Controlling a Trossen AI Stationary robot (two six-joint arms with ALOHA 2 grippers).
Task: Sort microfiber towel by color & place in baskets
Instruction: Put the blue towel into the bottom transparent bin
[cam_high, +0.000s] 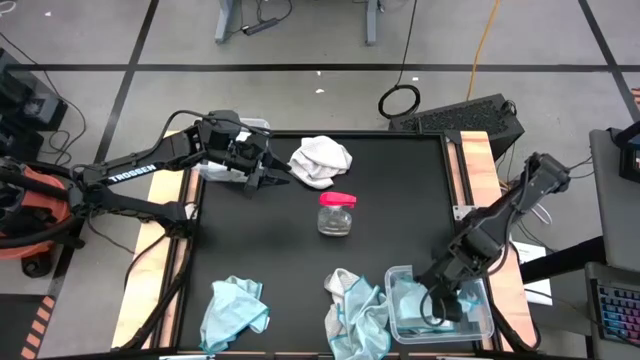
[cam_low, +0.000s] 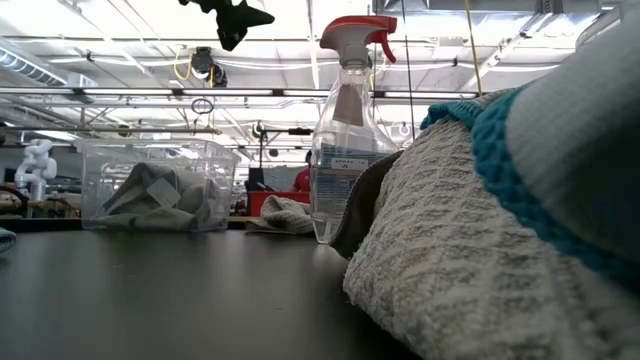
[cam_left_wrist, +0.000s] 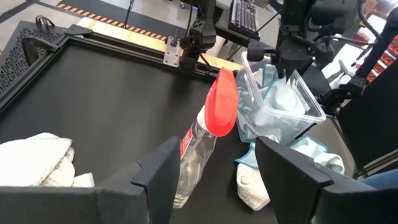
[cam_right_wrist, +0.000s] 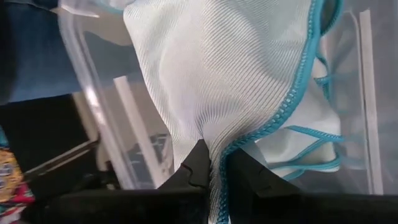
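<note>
Matte black tabletop (cam_high: 400, 200) on grey tiled floor | my right pincer (cam_right_wrist: 214, 171) above clear plastic basket (cam_high: 482, 322), clamped on light blue ribbed microfiber towel (cam_right_wrist: 224, 68) with teal stitched hem | my left pincer (cam_high: 268, 180) spread open beside white towel (cam_high: 322, 160)

I see a light blue towel (cam_right_wrist: 211, 68) pinched in my right gripper (cam_right_wrist: 214, 171), hanging inside the clear basket (cam_high: 482, 322) beneath it.
</note>
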